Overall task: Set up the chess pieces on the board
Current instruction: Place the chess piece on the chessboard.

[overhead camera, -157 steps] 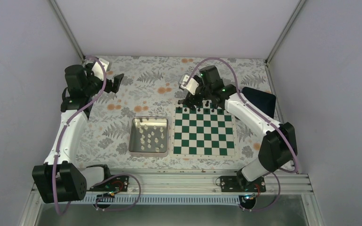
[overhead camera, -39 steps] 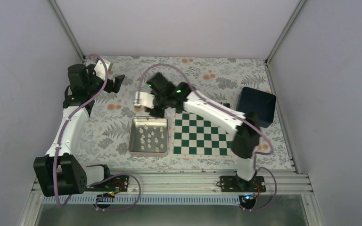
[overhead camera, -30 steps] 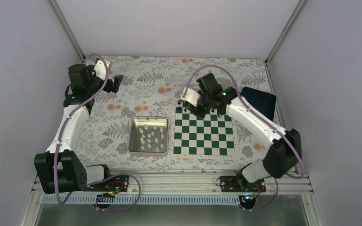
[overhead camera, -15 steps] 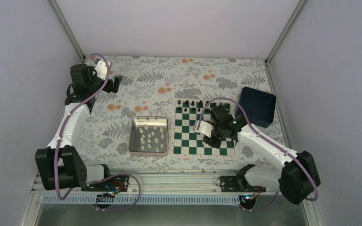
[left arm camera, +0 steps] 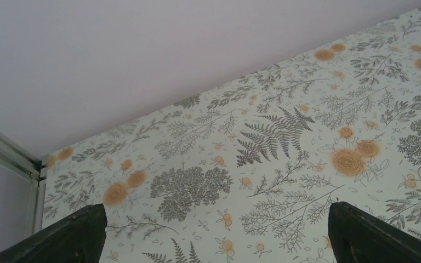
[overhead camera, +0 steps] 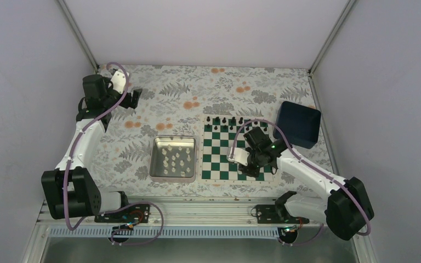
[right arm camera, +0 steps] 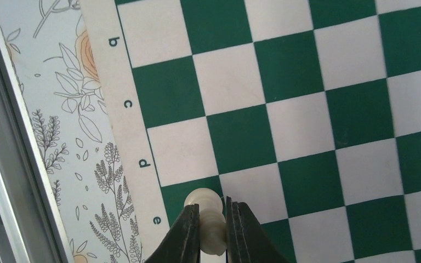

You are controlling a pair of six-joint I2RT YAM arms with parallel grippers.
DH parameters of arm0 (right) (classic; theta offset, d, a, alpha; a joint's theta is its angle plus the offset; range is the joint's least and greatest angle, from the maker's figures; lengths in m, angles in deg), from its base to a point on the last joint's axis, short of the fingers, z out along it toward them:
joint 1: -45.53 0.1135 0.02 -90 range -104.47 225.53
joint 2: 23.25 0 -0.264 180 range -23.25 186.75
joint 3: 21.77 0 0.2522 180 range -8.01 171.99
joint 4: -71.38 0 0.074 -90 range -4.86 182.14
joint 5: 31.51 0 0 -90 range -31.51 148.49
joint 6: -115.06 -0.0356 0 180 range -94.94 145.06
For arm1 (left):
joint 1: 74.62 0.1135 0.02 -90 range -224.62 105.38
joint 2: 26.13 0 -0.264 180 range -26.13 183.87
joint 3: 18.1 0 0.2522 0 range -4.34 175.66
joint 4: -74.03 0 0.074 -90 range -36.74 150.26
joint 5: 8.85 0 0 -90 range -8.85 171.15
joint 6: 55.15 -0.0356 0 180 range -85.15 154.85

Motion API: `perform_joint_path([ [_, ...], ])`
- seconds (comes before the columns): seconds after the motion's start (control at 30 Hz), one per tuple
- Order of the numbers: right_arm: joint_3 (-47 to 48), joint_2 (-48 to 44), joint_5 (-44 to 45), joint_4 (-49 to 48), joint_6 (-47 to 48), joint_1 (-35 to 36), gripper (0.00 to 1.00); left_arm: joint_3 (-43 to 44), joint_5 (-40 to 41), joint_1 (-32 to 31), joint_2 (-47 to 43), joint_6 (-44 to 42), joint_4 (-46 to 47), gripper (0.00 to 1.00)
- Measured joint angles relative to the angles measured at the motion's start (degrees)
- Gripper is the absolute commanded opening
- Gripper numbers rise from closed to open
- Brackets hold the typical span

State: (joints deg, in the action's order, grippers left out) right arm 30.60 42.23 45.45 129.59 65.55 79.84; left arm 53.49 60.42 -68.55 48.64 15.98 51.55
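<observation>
Swinging back from the far edge of the tray point(overhead camera: 154, 159), where it hung a little over a second ago, the right gripper point(overhead camera: 250, 169) has crossed the board point(overhead camera: 216, 150) and now sits low over its near rows, a touch closer to the near edge than half a second back. Its fingers point(right arm camera: 185, 235) are clamped on a cream-white piece point(right arm camera: 204, 198), whose round base pokes out just past the fingertips. Under the piece is a green edge square on the "e" line. The lettered border runs close beside the fingers in the wrist view, with floral cloth point(right arm camera: 60, 109) past it. Whether the piece's base touches the board I can't tell.

Well away from that gripper, at the board's far edge, stands a row of black pieces point(overhead camera: 227, 120), and the dark blue box point(overhead camera: 297, 123) sits off the far right corner. More white pieces point(overhead camera: 176, 159) lie in the tray beside the board.

Over by the far left corner, the left gripper point(overhead camera: 134, 97) has hardly stirred. Its fingers point(left arm camera: 71, 235) are spread wide with only patterned cloth between them.
</observation>
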Motion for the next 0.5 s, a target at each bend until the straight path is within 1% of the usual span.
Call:
perform_joint_path([
  [0.3, -2.36, 3.1, 0.24, 0.02, 0.7, 0.0, 0.04, 0.0, 0.37, 0.02, 0.26, -0.2, 0.0, 1.0],
  [0.5, -2.62, 3.5, 0.24, -0.17, 1.29, -0.02, 0.04, 0.0, 0.46, 0.11, 0.42, -0.22, -0.02, 1.0],
])
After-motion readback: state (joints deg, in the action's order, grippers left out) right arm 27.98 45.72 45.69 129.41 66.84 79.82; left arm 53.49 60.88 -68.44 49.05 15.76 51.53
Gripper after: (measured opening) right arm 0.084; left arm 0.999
